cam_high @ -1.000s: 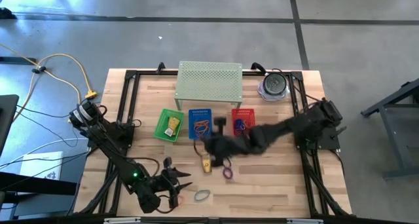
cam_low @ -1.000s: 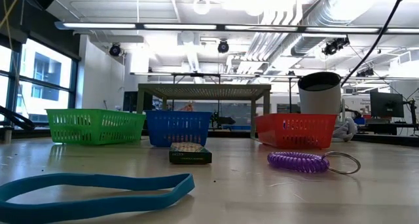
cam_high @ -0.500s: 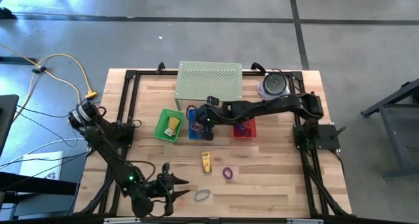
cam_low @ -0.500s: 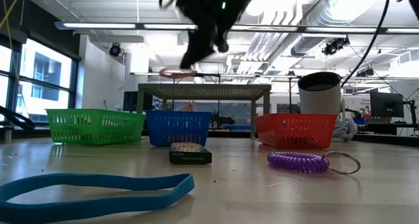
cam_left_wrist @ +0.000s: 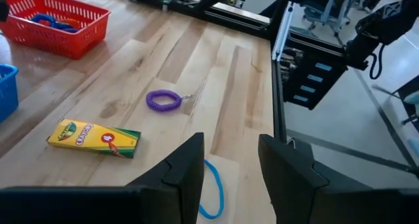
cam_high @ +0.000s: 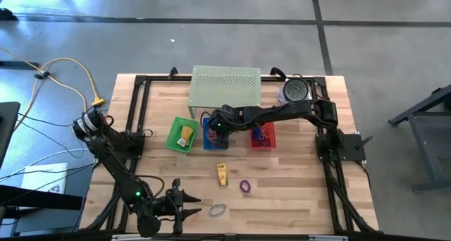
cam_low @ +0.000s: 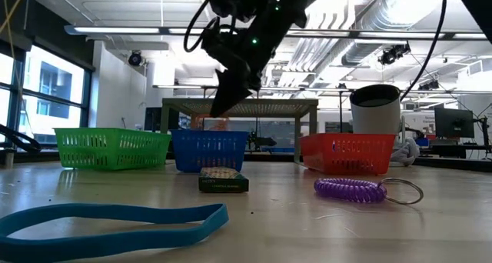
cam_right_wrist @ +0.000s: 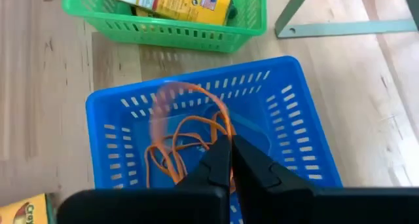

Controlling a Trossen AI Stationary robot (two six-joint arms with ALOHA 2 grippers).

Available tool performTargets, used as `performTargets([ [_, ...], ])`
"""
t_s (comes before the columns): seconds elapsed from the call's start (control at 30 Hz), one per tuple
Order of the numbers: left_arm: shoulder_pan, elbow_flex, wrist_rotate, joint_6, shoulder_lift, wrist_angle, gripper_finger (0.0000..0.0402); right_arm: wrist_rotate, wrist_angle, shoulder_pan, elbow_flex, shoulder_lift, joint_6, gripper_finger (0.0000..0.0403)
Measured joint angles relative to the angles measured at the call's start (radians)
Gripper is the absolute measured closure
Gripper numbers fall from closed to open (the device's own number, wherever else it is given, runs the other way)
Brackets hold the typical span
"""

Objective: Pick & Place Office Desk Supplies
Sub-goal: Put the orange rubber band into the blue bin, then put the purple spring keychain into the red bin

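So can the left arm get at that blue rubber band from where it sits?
Probably yes. The left pincer hangs open just beside the blue rubber band, with bare table between them; the crayon box lies off to the side.

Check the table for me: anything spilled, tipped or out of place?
Nothing tipped or spilled. Loose on the bare wood: a crayon box, a purple coil and a blue rubber band. All three baskets stand upright.

Three baskets (cam_high: 215, 132) sit in a row before the perforated shelf (cam_high: 225, 86); nearer the bench's (cam_high: 296, 192) front lie a crayon box (cam_high: 222, 174), coiled keyring (cam_high: 245, 186) and rubber band (cam_high: 217, 211).
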Motion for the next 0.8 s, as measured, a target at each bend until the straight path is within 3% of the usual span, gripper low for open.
performTargets([
  [0.17, 0.0, 0.0, 0.0, -0.002, 0.0, 0.0, 0.0262, 0.0, 0.001, -0.011, 0.0, 0.0, 0.024, 0.0365],
  [0.4, 0.0, 0.0, 0.0, -0.002, 0.0, 0.0, 0.0262, 0.032, -0.008, -0.014, 0.001, -0.004, 0.05, 0.0243],
  [0.57, 0.0, 0.0, 0.028, 0.006, 0.0, -0.006, 0.0262, 0.052, -0.231, 0.016, 0.056, -0.065, 0.061, 0.0184],
  [0.67, 0.0, 0.0, 0.074, 0.01, 0.0, -0.012, 0.0262, -0.012, -0.395, 0.055, 0.094, -0.114, 0.145, 0.0174],
  [0.8, 0.001, 0.0, 0.108, 0.013, 0.001, -0.031, 0.0262, -0.189, -0.552, 0.116, 0.099, -0.171, 0.332, 0.0175],
])
